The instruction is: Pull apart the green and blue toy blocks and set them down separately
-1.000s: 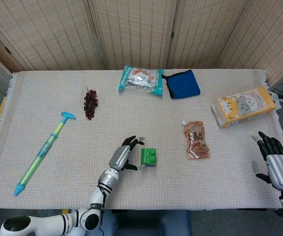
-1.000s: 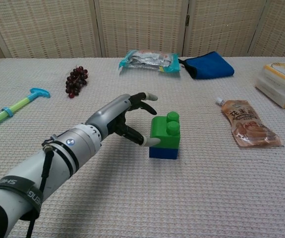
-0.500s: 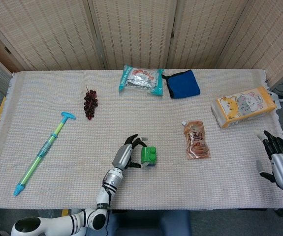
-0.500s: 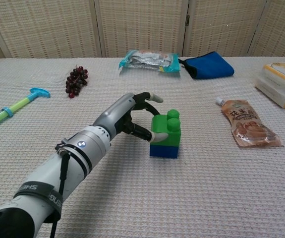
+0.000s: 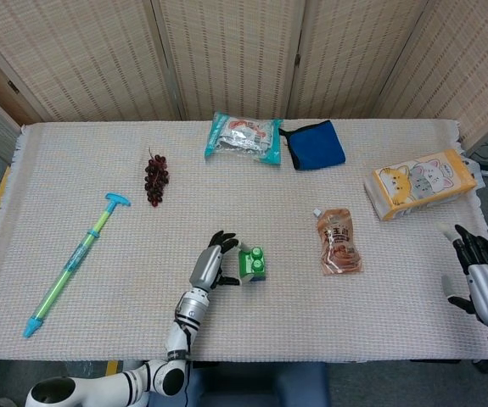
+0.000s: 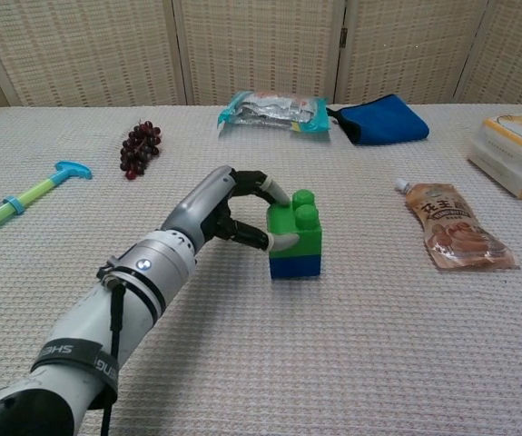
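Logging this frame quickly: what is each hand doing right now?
Left hand: gripping the green block, which sits on the blue block.
Right hand: open, holding nothing.

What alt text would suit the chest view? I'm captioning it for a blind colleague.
The robot's left hand has its fingers against the green block, which is stacked on the blue block on a woven tablecloth. Beyond lie grapes, a syringe toy, a snack packet, a blue pouch and a brown sachet.
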